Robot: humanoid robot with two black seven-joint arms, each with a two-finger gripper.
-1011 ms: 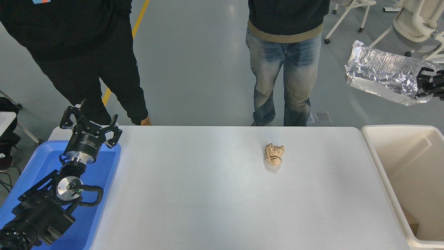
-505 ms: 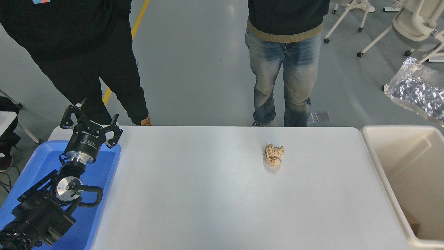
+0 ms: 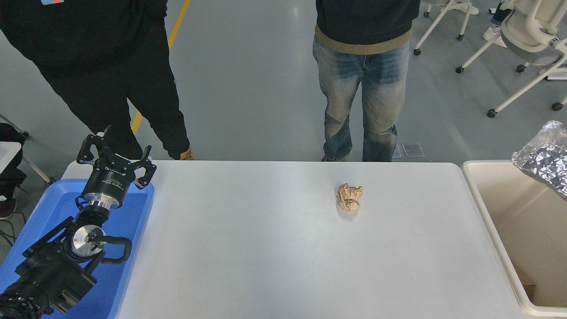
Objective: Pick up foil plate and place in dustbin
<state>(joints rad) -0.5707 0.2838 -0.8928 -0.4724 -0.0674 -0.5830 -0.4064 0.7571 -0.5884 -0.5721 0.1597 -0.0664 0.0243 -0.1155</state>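
Observation:
The foil plate [image 3: 544,159] is a shiny crinkled silver tray, seen only in part at the right edge. It hangs in the air over the far side of the dustbin [image 3: 492,217], a large cream bin standing at the table's right end. The right gripper is out of view past the right edge, so what holds the plate is hidden. The left gripper [image 3: 116,156] is open and empty, parked at the lower left over the blue tray [image 3: 128,248].
A small crumpled brown paper ball [image 3: 350,196] lies on the white table [image 3: 274,248] right of centre. Two people stand at the far side: a person in black [image 3: 110,75] and a person in jeans [image 3: 363,88]. Office chairs [image 3: 527,31] stand at the back right.
The foil plate has moved right and down, from high beside the bin to just over its far rim. The right gripper, seen on the plate a second ago, has left the view.

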